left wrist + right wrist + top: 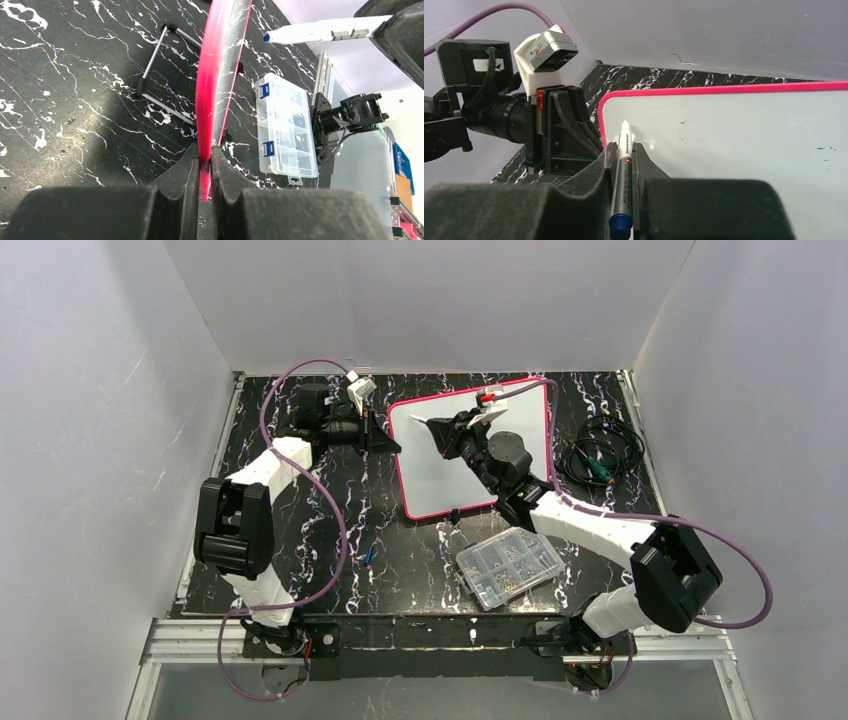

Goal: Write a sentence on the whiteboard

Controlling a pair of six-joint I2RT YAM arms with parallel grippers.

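The left arm (270, 468) stretches toward the far edge of the table (400, 562), left gripper (202, 162) pinched on the left edge of the whiteboard (435, 480); the right gripper (624, 155) clamps a marker (622, 172) by its top-left corner, open board surface rightward

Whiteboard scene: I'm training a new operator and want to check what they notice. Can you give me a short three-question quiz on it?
1. True or false: the left claw is shut on the pink-red frame of the large flat white rectangular whiteboard.
2. What does the right claw hold?
A) a slim white marker pen
B) a metal screwdriver
C) nothing
3. Fill in: the clear compartmented plastic box lies nearer the ____ arm's base.

Key: 1 true; 2 A; 3 right.
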